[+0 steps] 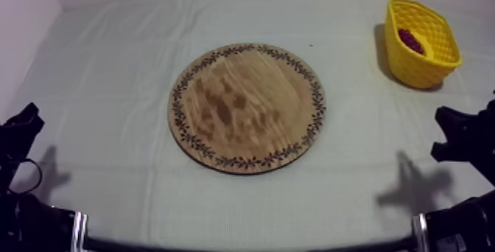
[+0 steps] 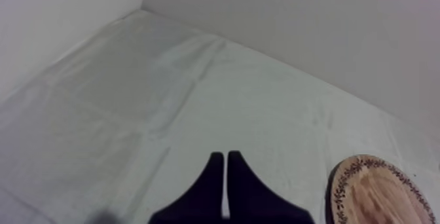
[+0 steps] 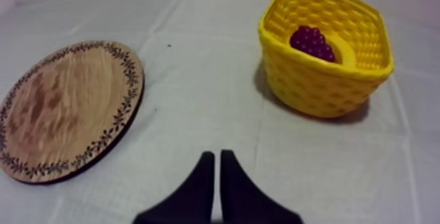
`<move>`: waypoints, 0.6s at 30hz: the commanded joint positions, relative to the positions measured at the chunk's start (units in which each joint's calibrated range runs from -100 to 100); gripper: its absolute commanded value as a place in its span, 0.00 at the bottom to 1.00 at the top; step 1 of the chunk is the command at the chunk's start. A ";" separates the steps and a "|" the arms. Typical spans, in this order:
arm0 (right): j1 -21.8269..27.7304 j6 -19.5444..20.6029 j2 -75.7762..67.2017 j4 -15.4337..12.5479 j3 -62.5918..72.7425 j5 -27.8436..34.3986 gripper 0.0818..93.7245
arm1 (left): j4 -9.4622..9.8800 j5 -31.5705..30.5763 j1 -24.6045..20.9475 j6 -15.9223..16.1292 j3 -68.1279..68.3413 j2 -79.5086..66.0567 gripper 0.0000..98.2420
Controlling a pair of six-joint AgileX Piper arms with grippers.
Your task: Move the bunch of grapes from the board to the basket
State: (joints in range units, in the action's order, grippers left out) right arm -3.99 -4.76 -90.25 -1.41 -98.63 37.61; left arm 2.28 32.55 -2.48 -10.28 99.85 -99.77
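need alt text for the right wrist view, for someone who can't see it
A bunch of grapes lies inside the yellow basket on the grey-white cloth. The round wooden board lies bare, away from the basket. The right gripper is shut on nothing over the cloth.

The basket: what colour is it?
Yellow; the basket shows best in the right wrist view.

The left end effector sits low at the left side, its two black fingers lying together as a narrow wedge, holding nothing. The right end effector sits low at the right side, fingers likewise pressed together and empty. The left arm and right arm lie at the near corners.
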 commanded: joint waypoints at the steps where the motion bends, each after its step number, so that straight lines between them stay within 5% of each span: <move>1: -0.42 0.83 -1.87 0.14 -0.63 0.97 0.00 | -0.01 0.03 -0.01 0.00 0.04 0.03 0.00; 5: -1.40 1.34 -4.48 0.22 -0.90 1.20 0.00 | -0.01 0.03 -0.01 0.00 0.04 0.03 0.00; 18: -1.60 -5.75 -5.49 0.22 -1.03 1.10 0.00 | -0.01 0.03 -0.01 0.00 0.04 0.03 0.00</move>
State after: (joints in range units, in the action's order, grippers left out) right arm -5.58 -10.38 -95.68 -1.17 -99.61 38.69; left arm 2.28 32.55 -2.48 -10.28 99.85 -99.77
